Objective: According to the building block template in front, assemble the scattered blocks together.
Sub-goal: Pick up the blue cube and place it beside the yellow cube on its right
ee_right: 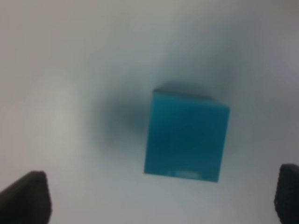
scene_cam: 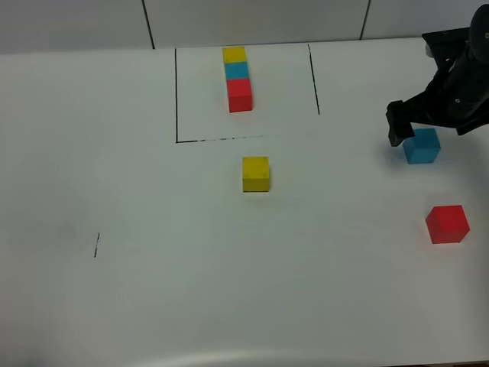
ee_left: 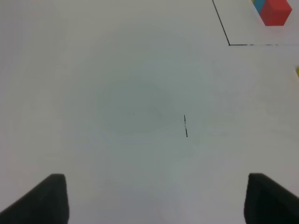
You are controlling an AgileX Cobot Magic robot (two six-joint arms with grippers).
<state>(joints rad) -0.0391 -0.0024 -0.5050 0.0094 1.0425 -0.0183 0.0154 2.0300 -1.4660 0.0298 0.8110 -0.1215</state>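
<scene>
The template (scene_cam: 238, 79) is a row of yellow, cyan-blue and red cubes inside a black pen outline at the back middle; its red end shows in the left wrist view (ee_left: 275, 11). The loose yellow cube (scene_cam: 256, 173) sits in front of the outline. The loose cyan-blue cube (scene_cam: 422, 145) is at the right, and the loose red cube (scene_cam: 447, 224) is nearer the front right. My right gripper (scene_cam: 412, 126) hovers open just above the cyan-blue cube (ee_right: 186, 135), fingers apart on either side, not touching. My left gripper (ee_left: 154, 200) is open and empty over bare table.
A short black pen mark (scene_cam: 96, 245) is on the white table at the left, also seen in the left wrist view (ee_left: 185, 126). The outline's left line (scene_cam: 176, 95) and right line (scene_cam: 314, 79) bound the template area.
</scene>
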